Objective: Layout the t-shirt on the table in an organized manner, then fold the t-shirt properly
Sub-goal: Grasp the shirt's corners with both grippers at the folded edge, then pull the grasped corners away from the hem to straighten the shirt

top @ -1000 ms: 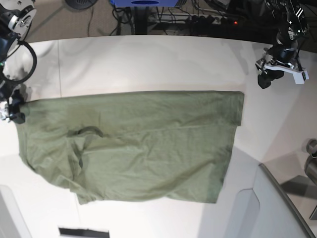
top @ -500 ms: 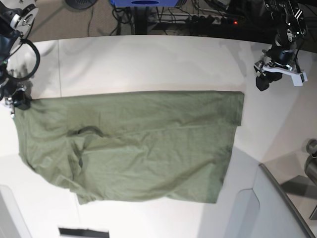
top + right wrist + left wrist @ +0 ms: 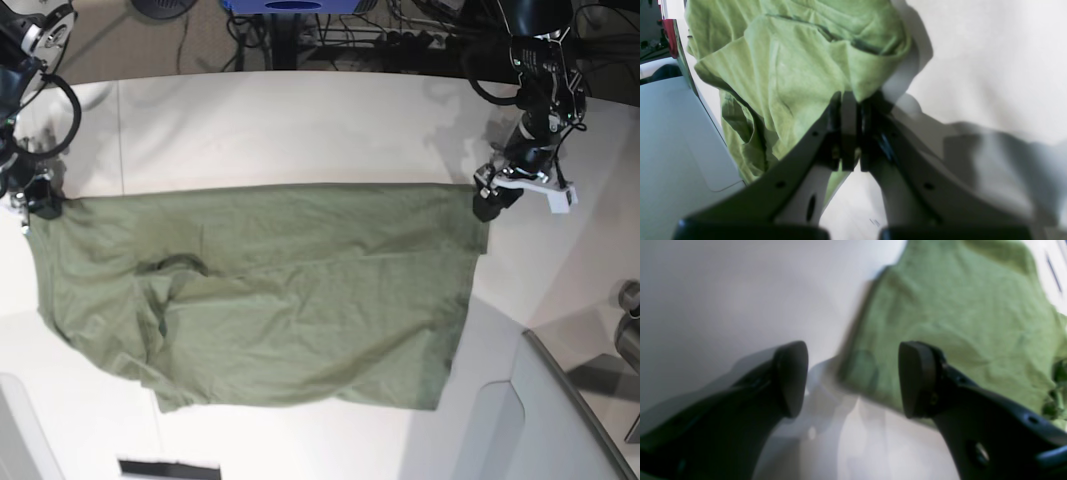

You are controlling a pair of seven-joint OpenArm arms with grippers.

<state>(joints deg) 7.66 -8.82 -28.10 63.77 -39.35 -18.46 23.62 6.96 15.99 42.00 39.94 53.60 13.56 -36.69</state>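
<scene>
Left gripper (image 3: 853, 380) fills the lower frame, its dark jaws spread apart; blurred t-shirt (image 3: 960, 316) covers the upper right; white table (image 3: 723, 296) fills the upper left.

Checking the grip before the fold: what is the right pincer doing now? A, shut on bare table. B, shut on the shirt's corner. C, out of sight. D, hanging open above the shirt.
B: the right pincer is shut on a corner of the shirt.

Plain olive-green t-shirt (image 3: 270, 290) on matte white table (image 3: 300, 130); black gripper fingers (image 3: 791, 376)
</scene>
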